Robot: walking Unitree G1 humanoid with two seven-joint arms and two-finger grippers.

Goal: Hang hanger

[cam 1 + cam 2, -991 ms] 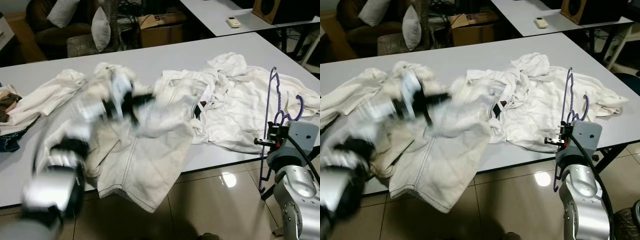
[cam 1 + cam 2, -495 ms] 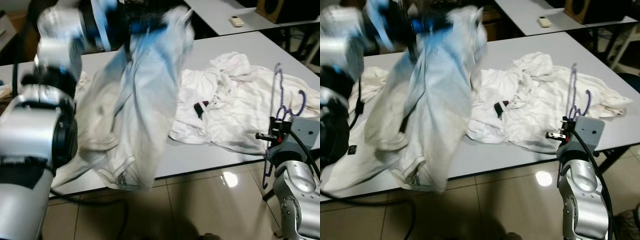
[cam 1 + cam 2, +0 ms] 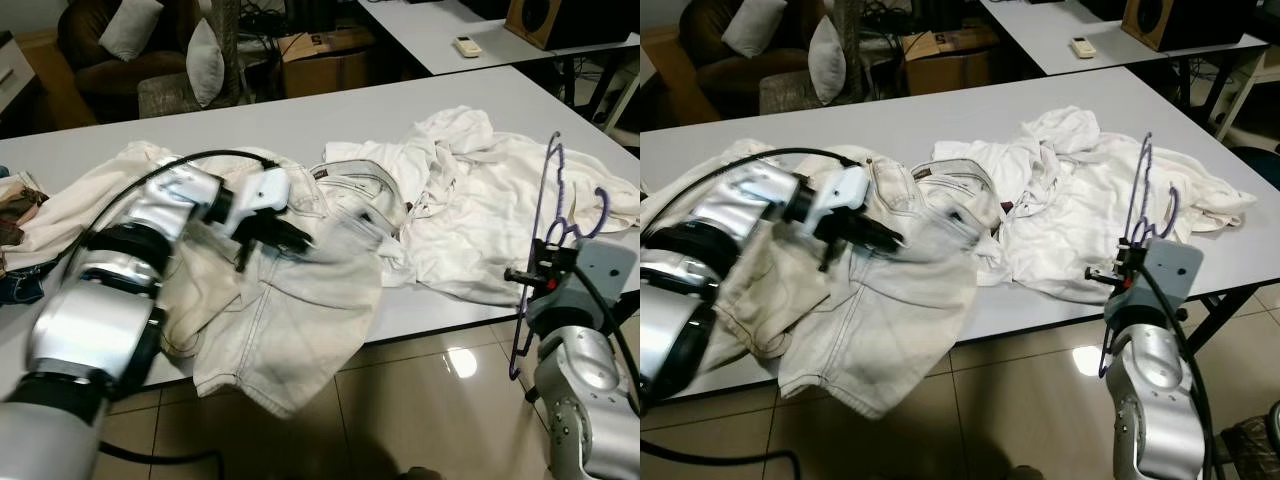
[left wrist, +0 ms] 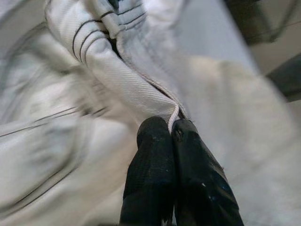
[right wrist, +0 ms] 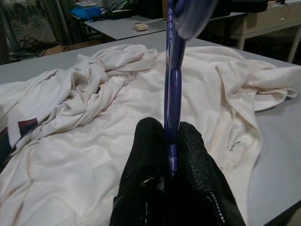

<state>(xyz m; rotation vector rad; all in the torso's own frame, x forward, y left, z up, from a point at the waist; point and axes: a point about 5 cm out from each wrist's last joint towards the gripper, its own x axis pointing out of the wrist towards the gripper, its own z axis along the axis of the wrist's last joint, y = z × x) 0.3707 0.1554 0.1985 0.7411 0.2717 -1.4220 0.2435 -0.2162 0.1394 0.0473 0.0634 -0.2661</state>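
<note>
**Purple hanger up in the right gripper, jeans pinched in the left**

Purple plastic clothes hanger (image 3: 548, 262) is standing upright off the near right corner of the grey worktop (image 3: 330, 115), clamped in the right gripper (image 5: 170, 141). In the right wrist view the two black fingers (image 5: 146, 155) are pressed together on the thin purple bar, which runs straight up from between them. From the head views the hanger's hook end curls up near the top, and the lower part hangs down past the worktop edge, over the shiny tiled floor (image 3: 430, 390). So the hanger is right in the gripper, not lying on anything.

The left gripper (image 4: 170, 129) is out over the middle of the worktop, closed tight on a folded seam of the off-white denim trousers (image 3: 290, 330). You can see the cloth edge squeezed right between the fingertips in the left wrist view. The trousers are spread over the front edge of the worktop, with one leg drooping towards the floor. That area is a bit blurred in the head views.

Between the two grippers, a crumpled white hooded sweatshirt (image 3: 480, 210) is spread across the right half of the worktop, just behind the hanger. Another cream garment (image 3: 90, 195) is bunched at the left end. Further back there's a second worktop with a small white remote control (image 3: 466, 44) on it, and a dark sofa with a white cushion (image 3: 203, 58).
</note>
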